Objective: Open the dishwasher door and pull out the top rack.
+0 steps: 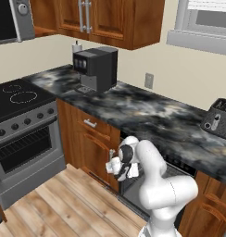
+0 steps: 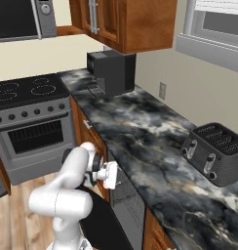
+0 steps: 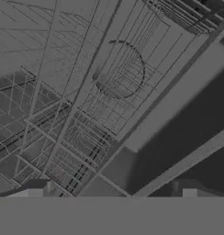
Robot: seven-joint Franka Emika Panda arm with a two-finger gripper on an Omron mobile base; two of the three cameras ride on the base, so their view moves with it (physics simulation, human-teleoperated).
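A dark marble counter (image 2: pixel 140 141) with a toaster (image 2: pixel 216 151) runs over the dishwasher, whose black door (image 2: pixel 99 222) hangs open. Inside sits the top rack (image 3: pixel 77 114), light, stiff wire, likely best taken by its front rail. The gripper (image 3: pixel 114 195) faces it, fingertips apart, holding nothing.

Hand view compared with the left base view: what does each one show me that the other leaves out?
Hand view: a thin grey wire rack up close, inside the dishwasher. Left base view: the white arm, coffee machine, stove and toaster along the dark counter. Shared: the gripper, open, at the dishwasher.
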